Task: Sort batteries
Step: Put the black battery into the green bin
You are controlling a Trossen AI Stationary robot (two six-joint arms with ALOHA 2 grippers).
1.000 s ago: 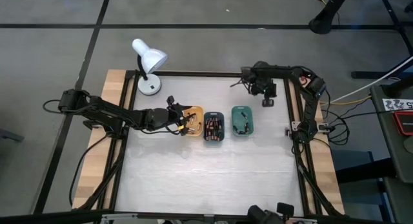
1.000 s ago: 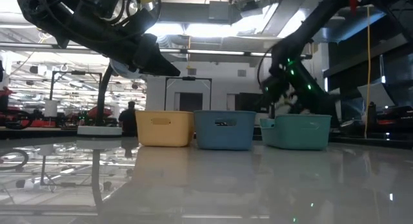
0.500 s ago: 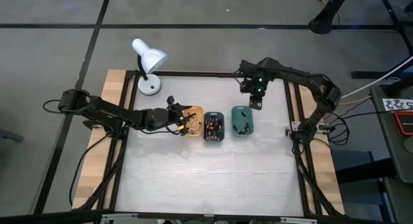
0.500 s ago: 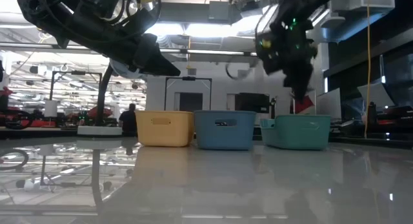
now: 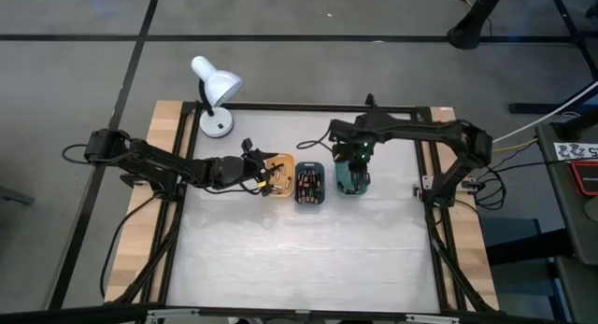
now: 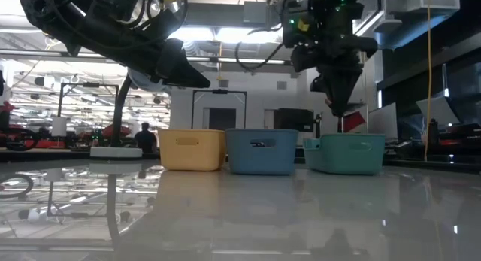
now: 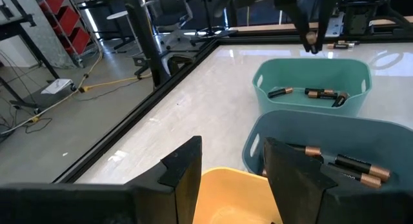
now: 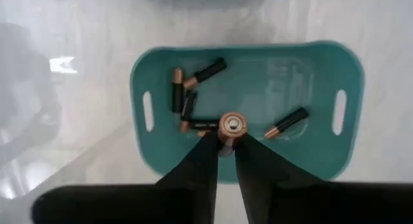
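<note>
Battery (image 8: pixel 231 126) in right gripper (image 8: pixel 222 148), now over green tray (image 8: pixel 342 82)

Three trays in a row across mid-table, a lamp behind.

Left tray (image 5: pixel 277 175) under the left gripper (image 5: pixel 265 178); middle tray (image 5: pixel 310 185) just beside it, loaded with batteries (image 5: pixel 309 183); right tray (image 8: pixel 248 108) next, with more batteries (image 8: pixel 186 101) inside. Above that tray, the right gripper (image 8: pixel 225 144), pinching one battery (image 8: pixel 231 126) end-up. Desk lamp (image 5: pixel 216 96) at the table's (image 5: pixel 299 259) far left corner.
</note>
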